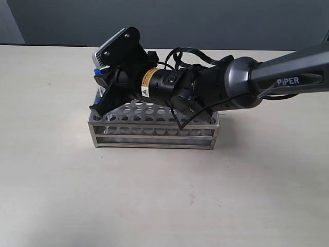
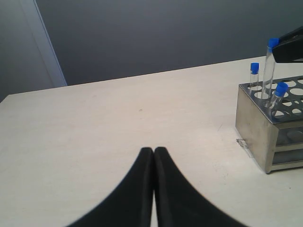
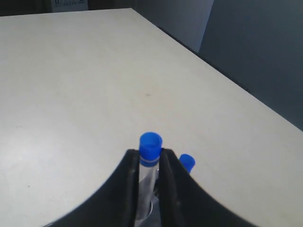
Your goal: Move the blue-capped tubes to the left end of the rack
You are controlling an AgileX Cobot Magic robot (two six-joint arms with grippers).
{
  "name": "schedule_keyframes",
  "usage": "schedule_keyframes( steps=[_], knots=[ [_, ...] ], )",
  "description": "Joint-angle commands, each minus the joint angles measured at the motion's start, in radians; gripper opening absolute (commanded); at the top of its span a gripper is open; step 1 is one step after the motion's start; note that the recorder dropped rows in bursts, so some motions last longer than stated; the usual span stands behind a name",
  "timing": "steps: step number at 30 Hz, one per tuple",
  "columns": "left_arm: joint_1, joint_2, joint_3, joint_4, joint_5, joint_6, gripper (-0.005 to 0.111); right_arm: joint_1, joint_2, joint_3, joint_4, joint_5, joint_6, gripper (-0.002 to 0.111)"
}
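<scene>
The steel rack [image 1: 154, 135] stands mid-table. My right gripper [image 1: 101, 86] reaches across to its left end and is shut on a blue-capped tube [image 3: 150, 143] just below the cap. In the left wrist view that held tube [image 2: 271, 61] stands upright and higher than its neighbours, its lower end at a hole in the top plate. Two more blue-capped tubes [image 2: 254, 68] [image 2: 280, 90] sit in holes at the same end of the rack [image 2: 258, 127]. My left gripper [image 2: 154, 151] is shut and empty, low over bare table, apart from the rack.
The pale table runs to a far edge against a dark wall [image 2: 165, 38]. The right arm's body [image 1: 226, 85] hangs over the rack's middle and right part, hiding holes there.
</scene>
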Motion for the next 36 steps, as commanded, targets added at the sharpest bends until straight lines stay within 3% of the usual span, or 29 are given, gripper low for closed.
schedule_keyframes(
  steps=[1, 20, 22, 28, 36],
  knots=[
    [0.001, -0.004, 0.001, 0.005, -0.002, -0.003, 0.0, 0.0, 0.02, 0.004, 0.008, 0.003, 0.003, -0.001],
    [0.001, -0.004, 0.001, 0.005, -0.002, -0.003, 0.0, 0.0, 0.06, 0.005, 0.081, 0.089, 0.048, 0.0],
    [0.001, -0.004, 0.001, 0.005, -0.002, -0.003, 0.0, 0.0, 0.054, 0.005, 0.081, 0.091, 0.048, 0.008],
    [0.001, -0.004, 0.001, 0.005, -0.002, -0.003, 0.0, 0.0, 0.037, 0.005, 0.081, 0.098, 0.048, 0.049],
    [0.001, -0.004, 0.001, 0.005, -0.002, -0.003, 0.0, 0.0, 0.008, 0.005, 0.081, 0.121, 0.048, 0.046]
  ],
)
